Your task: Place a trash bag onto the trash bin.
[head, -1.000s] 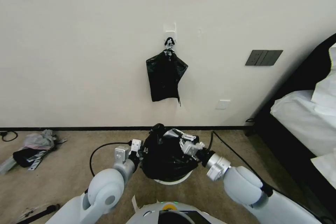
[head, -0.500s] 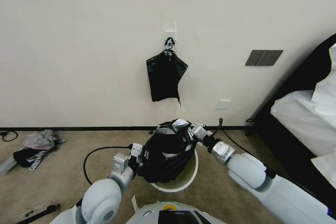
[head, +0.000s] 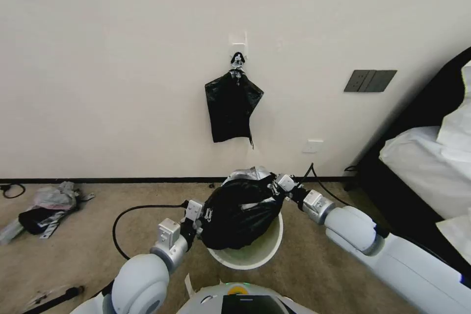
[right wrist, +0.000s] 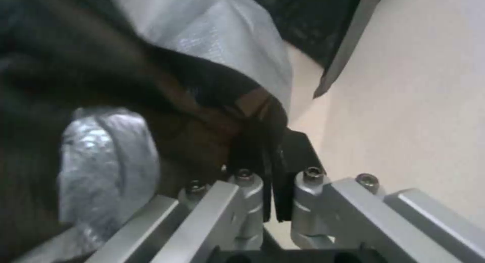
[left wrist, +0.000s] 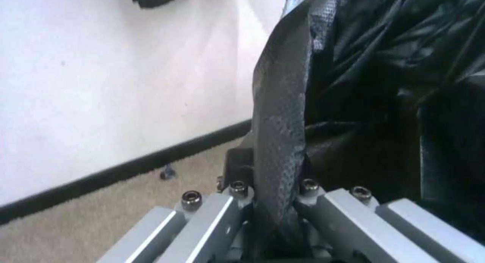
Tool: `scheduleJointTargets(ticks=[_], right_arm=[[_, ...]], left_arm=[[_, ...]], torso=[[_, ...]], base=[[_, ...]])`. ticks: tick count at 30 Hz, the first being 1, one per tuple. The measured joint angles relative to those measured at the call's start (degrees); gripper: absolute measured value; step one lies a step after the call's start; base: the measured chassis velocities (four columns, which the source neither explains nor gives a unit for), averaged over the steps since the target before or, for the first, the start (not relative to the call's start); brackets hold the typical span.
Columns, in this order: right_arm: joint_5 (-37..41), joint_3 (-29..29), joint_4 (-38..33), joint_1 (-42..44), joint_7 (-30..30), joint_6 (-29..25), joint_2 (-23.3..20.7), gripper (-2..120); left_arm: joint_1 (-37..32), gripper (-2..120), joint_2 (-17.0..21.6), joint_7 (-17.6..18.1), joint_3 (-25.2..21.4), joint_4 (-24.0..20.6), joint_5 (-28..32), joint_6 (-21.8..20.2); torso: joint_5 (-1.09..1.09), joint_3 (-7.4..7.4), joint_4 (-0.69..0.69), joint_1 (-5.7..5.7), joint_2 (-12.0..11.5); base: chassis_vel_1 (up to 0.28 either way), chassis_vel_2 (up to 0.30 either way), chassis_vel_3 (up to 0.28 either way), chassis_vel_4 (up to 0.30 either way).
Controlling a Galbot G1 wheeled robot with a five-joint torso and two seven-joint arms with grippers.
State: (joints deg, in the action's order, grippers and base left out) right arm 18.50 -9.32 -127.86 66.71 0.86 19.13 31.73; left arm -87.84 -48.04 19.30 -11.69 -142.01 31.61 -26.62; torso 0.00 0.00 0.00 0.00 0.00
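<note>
A glossy black trash bag (head: 240, 211) bulges over the cream-white trash bin (head: 269, 250) on the carpet, stretched between my two grippers. My left gripper (head: 202, 217) is shut on the bag's edge at the bin's left side; the left wrist view shows a strip of the trash bag (left wrist: 280, 141) pinched between the fingers. My right gripper (head: 277, 184) is shut on the opposite edge, at the far right of the bin and higher up. In the right wrist view a folded edge of the trash bag (right wrist: 252, 134) is clamped in the jaws.
A flat bundle of black bags (head: 231, 105) hangs from a wall hook. A bed (head: 431, 167) stands at the right. Clothes and clutter (head: 44, 206) lie on the carpet at the left. Cables (head: 132, 213) loop from my grippers back along my arms.
My right gripper has pulled its edge of the bag back and to the right, and the left moved slightly right. The bag stretched out and more of the bin's rim is uncovered.
</note>
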Motion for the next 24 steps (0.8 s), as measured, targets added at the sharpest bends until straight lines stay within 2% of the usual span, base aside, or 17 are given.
scheduleJointTargets(ticks=[3, 5, 6, 14, 22, 24], right_arm=[[0.2, -0.7, 0.6, 0.8, 2.3, -1.4, -1.2, 2], [-0.5, -1.4, 1.6, 1.5, 5.0, -5.2, -2.2, 0], [-1.4, -2.0, 2.6, 1.8, 7.2, -7.7, -2.9, 3], [-1.3, -3.3, 5.8, 1.9, 11.0, -11.9, -5.0, 6], [-1.2, -3.3, 9.5, 2.5, 13.2, -14.7, -5.3, 6], [-1.7, -2.8, 10.6, 2.8, 14.0, -15.6, -5.3, 3]], left_arm=[[0.0, 1, -0.1, -1.1, -0.1, 0.4, -1.1, 1.9], [0.0, 1, -0.3, -2.1, -0.1, 0.9, -3.0, 4.1], [0.0, 1, -0.4, -2.7, -0.1, 1.1, -3.9, 5.1], [-0.3, 1, -0.7, -3.5, -0.3, 1.7, -4.4, 5.9], [0.1, 1, -0.8, -3.6, -1.0, 2.8, -3.3, 6.6], [0.3, 1, -0.8, -3.7, -1.0, 2.9, -2.8, 6.9]], torso=[[0.0, 0.0, -0.01, 0.0, 0.0], [0.0, 0.0, 0.0, 0.0, 0.0], [-0.01, 0.0, 0.0, 0.0, 0.0], [0.0, 0.0, 0.0, 0.0, 0.0], [-0.01, 0.0, 0.0, 0.0, 0.0], [0.0, 0.0, 0.0, 0.0, 0.0]], base=[[0.0, 0.0, 0.0, 0.0], [0.0, 0.0, 0.0, 0.0], [0.0, 0.0, 0.0, 0.0], [0.0, 0.0, 0.0, 0.0], [0.0, 0.0, 0.0, 0.0], [0.0, 0.0, 0.0, 0.0]])
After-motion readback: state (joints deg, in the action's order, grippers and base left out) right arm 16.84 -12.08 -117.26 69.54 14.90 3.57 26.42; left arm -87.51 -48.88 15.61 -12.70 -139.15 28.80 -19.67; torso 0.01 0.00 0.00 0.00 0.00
